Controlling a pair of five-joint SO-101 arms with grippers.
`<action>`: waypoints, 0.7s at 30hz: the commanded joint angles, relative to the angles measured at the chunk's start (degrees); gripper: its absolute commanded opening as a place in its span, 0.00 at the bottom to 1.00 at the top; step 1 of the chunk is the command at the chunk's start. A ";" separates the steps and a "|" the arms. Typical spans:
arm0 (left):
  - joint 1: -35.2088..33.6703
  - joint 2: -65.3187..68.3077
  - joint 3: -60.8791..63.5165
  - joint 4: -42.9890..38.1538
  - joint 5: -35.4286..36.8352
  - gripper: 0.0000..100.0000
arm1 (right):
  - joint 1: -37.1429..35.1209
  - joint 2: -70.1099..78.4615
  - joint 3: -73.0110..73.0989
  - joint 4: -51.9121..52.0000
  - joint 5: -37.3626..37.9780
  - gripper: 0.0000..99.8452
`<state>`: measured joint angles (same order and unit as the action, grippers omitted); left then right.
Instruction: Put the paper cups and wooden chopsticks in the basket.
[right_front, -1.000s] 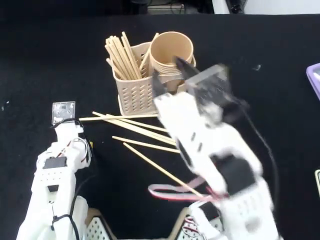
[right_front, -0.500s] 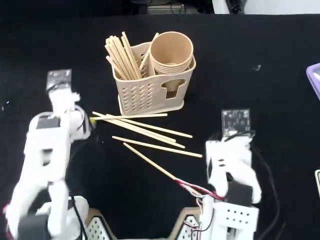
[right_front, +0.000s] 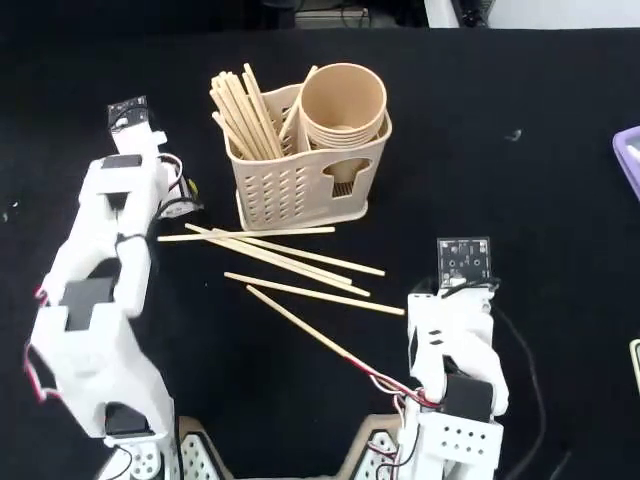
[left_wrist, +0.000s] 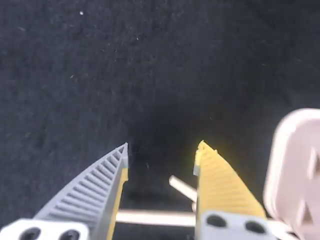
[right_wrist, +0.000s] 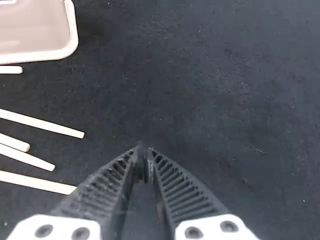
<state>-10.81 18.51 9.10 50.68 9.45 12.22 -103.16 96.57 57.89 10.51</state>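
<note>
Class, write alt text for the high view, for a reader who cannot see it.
A beige basket on a black table holds wooden chopsticks and stacked paper cups, with several loose chopsticks lying in front of it. The left arm stands by the loose chopsticks' ends; the right arm sits on their other side.

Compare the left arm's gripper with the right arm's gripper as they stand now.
The left gripper is open; the right gripper is shut. The left one has a yellow finger and a grey one; the right one's fingers are both dark grey. Between the left one's fingers lie pale wooden chopsticks; the right one is over bare black cloth. Both have ribbed fingers and point down at the table.
</note>
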 joint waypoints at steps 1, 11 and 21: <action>0.92 2.55 -5.49 0.44 0.09 0.21 | 0.53 -5.23 0.04 0.26 -0.35 0.01; 4.00 3.34 -4.35 15.03 -21.63 0.21 | -2.37 -5.23 0.04 0.26 -0.18 0.01; 6.90 3.16 1.63 20.40 -28.48 0.17 | -2.37 -5.23 0.04 0.26 -0.18 0.01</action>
<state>-6.33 21.76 6.29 67.65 -16.31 10.46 -103.16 96.57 57.89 10.51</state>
